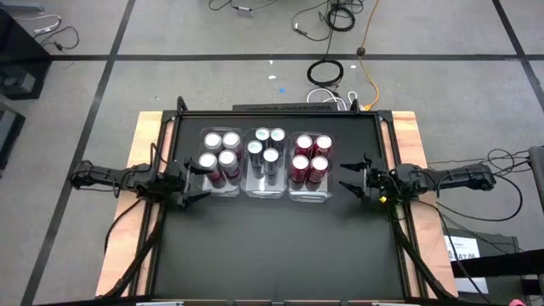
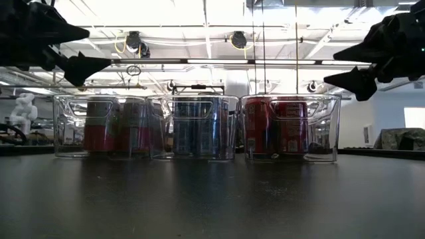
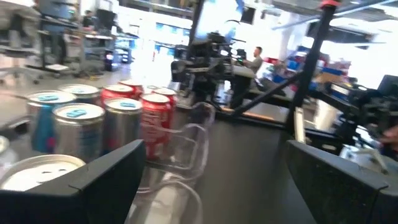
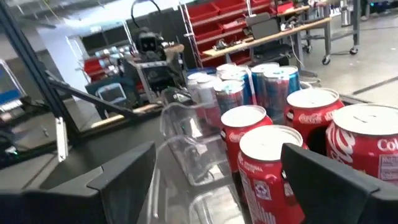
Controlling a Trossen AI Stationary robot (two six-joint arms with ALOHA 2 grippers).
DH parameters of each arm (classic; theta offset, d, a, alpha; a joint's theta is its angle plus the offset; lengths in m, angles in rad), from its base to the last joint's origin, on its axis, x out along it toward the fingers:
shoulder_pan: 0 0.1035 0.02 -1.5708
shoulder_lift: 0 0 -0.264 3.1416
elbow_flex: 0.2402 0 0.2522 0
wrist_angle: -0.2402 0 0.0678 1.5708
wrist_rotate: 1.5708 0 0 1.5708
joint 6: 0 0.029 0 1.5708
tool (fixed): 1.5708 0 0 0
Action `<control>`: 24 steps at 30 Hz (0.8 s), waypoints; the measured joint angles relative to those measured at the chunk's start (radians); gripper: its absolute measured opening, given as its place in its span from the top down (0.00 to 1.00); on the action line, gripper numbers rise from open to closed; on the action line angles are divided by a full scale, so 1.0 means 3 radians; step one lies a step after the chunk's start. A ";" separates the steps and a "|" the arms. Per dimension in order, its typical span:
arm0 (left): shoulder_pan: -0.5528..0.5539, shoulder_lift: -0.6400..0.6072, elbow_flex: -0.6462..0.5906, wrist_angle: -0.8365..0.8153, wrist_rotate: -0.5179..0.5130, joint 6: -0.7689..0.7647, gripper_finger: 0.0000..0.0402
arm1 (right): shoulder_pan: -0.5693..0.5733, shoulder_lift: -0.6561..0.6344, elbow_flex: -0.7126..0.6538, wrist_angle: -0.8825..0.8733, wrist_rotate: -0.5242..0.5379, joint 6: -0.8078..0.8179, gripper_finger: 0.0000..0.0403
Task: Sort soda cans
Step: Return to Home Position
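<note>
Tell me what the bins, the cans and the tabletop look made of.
Bins: clear glossy plastic, probably; cans show through the walls. Soda cans: likely metal, silver tops, printed bodies. Tabletop: black matte surface, material unclear.

Your left arm [image 1: 119, 179] and right arm [image 1: 450, 178] are slim, black and knobbly-jointed. The left claw [image 1: 201, 184] and right claw [image 1: 347, 177] each bear two pointed wedge fingers [image 3: 106, 180]; a yellow spot [image 1: 382, 200] sits just behind the right claw.

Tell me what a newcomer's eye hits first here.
Three clear bins sit side by side mid-table: the left bin holds pink cans, the centre bin silver-blue cans, the right bin red cans. The open left gripper and right gripper flank them, empty.
</note>
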 joint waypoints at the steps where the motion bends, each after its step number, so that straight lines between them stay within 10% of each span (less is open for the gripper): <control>1: 0.0000 0.0001 0.0000 0.0005 -0.0058 0.0000 0.03 | 0.0002 -0.0039 0.0000 -0.0002 -0.0010 0.0005 0.16; 24: 0.0094 0.0000 -0.0001 0.0025 -0.0231 0.0193 0.03 | 0.0006 -0.0298 0.0318 -0.1242 -0.0129 0.0305 0.16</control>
